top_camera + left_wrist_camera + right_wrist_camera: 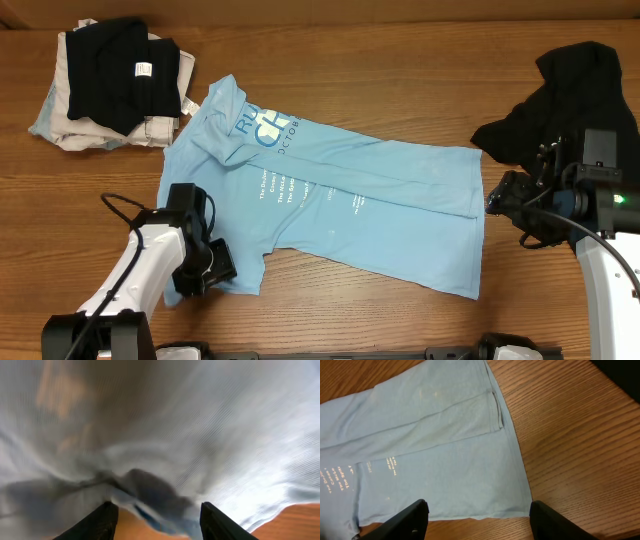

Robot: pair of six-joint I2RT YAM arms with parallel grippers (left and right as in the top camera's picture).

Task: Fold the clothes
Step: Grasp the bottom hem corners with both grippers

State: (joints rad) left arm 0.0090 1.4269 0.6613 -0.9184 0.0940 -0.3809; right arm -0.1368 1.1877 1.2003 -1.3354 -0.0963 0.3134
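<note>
1. Overhead view. Wooden table (400,50) carrying the light blue T-shirt (400,215), which lies slanted across the middle with one long flap already turned over its body. The left gripper (205,265) sits on the shirt's lower-left corner. The right gripper (505,195) hangs just beside the shirt's right edge. A black garment (570,100) lies heaped beyond that edge, and a stack of folded clothes (110,85) lies beyond the collar end. Risk: if one arm pulls while the other has no hold, the whole shirt would likely slide and the flap would open.

2. Left wrist view. Blurred cloth of the T-shirt (210,435) fills the field, and a dark crease runs between the jaws of the left gripper (160,522). The jaws stand apart, but whether they pinch the cloth cannot be told. Risk: a shallow bite would probably catch only one layer or slip off when lifted.

3. Right wrist view. The right gripper (480,525) is spread wide and empty, poised over the corner at the right edge of the T-shirt (445,470). Risk: closing short of the cloth would meet bare wood, and closing too deep could bunch the cloth and spoil the flap.
</note>
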